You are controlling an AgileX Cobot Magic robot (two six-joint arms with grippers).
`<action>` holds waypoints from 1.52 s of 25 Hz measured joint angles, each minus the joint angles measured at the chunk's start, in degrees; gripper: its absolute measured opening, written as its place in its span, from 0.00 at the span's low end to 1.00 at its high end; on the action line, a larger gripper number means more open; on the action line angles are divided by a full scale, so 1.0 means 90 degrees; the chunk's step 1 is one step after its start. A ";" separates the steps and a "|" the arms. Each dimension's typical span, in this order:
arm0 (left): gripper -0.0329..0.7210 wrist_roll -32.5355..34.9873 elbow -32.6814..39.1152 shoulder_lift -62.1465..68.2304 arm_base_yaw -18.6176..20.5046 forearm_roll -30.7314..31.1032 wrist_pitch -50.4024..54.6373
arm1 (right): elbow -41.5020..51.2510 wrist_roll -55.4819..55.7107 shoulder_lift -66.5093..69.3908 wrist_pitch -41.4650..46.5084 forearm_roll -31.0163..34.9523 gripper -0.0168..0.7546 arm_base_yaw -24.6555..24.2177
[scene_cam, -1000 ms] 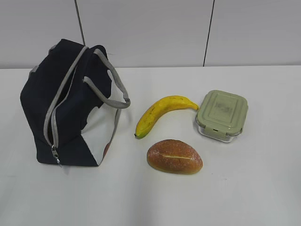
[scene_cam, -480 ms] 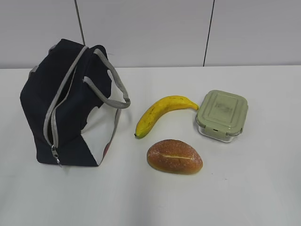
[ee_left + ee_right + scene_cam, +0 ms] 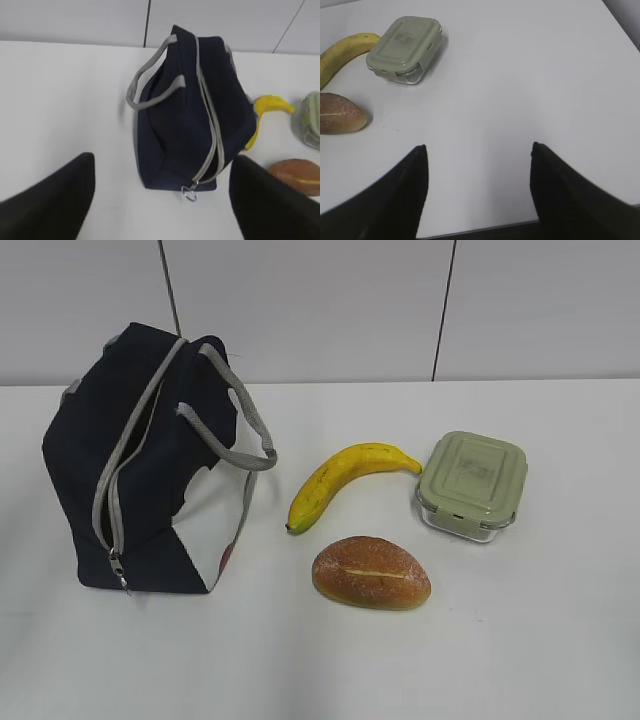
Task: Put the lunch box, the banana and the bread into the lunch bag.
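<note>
Banana (image 3: 345, 480) lies between lunch bag (image 3: 140, 470) and lunch box (image 3: 472, 485).

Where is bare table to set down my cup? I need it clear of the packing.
Free: the wide stretch right of the lunch box, and the front strip before the bread. Crowded: the middle, where the banana sits close between the lunch bag, bread and box.

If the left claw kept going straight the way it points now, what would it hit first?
Most likely the lunch bag: it lies directly ahead between the open fingers of the left claw, its zipper pull nearest. Depth is unclear, so the table could come first.
</note>
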 joint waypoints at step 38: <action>0.49 0.0788 -0.5526 0.8379 -0.0015 -0.1522 0.1987 | 0.0000 0.0000 0.0000 0.0000 0.0000 0.64 0.0000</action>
